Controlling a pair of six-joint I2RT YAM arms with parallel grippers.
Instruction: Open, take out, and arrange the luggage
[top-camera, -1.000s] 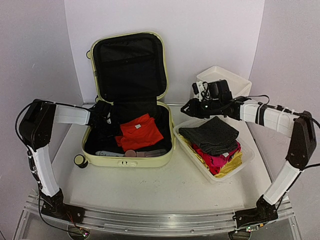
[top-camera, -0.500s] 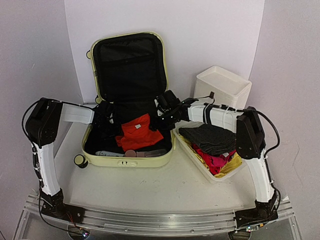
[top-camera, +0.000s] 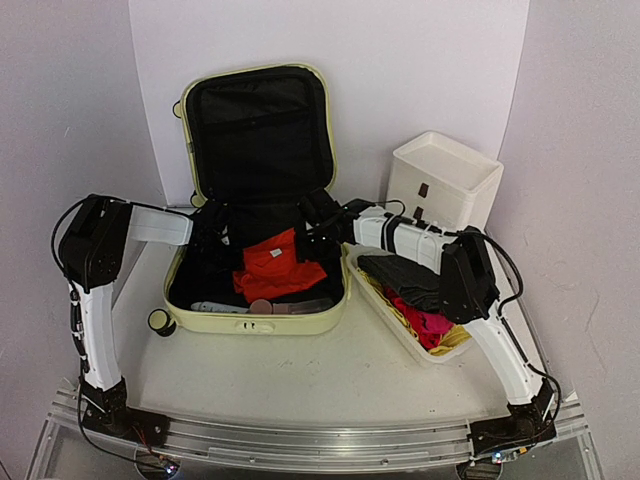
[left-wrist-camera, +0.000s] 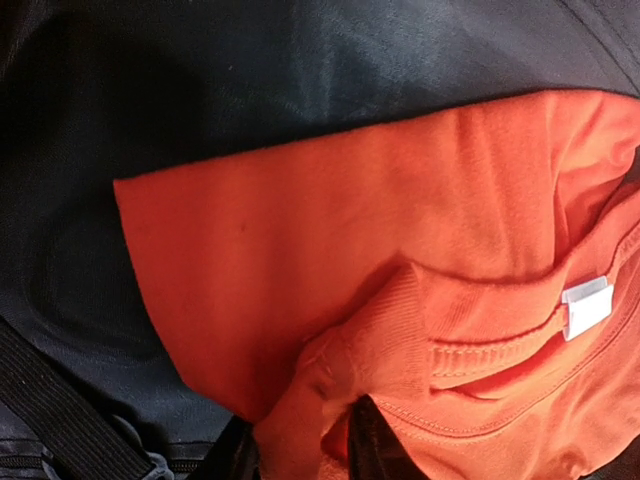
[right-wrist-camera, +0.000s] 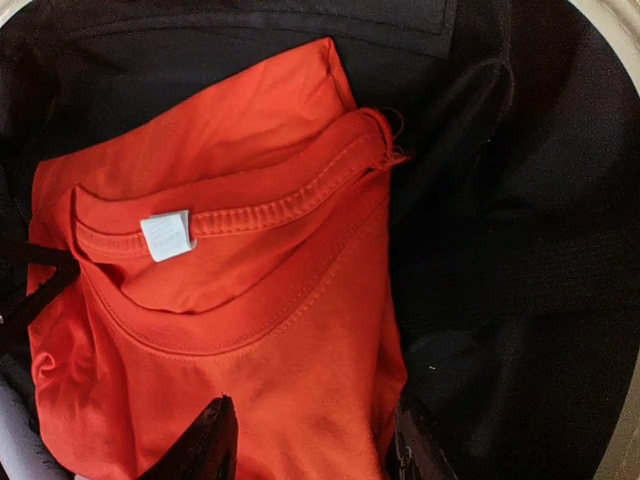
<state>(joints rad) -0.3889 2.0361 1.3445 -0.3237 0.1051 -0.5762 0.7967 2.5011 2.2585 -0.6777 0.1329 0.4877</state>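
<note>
Toward the far edge of the desk, left of its middle, the luggage lies open with its lid standing upright against the back wall. An orange shirt lies loosely folded on the black lining. Both arms reach into the shell. The left end effector is narrow, with a bunched fold of shirt near the collar between its fingers; whether it has clamped cannot be told. The right end effector stands wide over the shirt's body, with cloth between its fingers but nothing held. The main risk is a thin pinch. If the left has caught only the top layer, a lift would likely unfurl the shirt and leave it trailing over the rim. If the right closes low, it might nip the lining along with the cloth and tug the whole shell, which lies flat and could slide. With two grips on one garment, uneven pulls would stretch or twist it and spoil the fold. The arms are close together inside the shell, so a careless lift could knock them together or bump the lid. A dragging hem might also sweep the white tube by the near wall. Just beside the luggage, toward the right edge, a tray holds folded clothes, and a trailing shirt could ruffle that stack.
</note>
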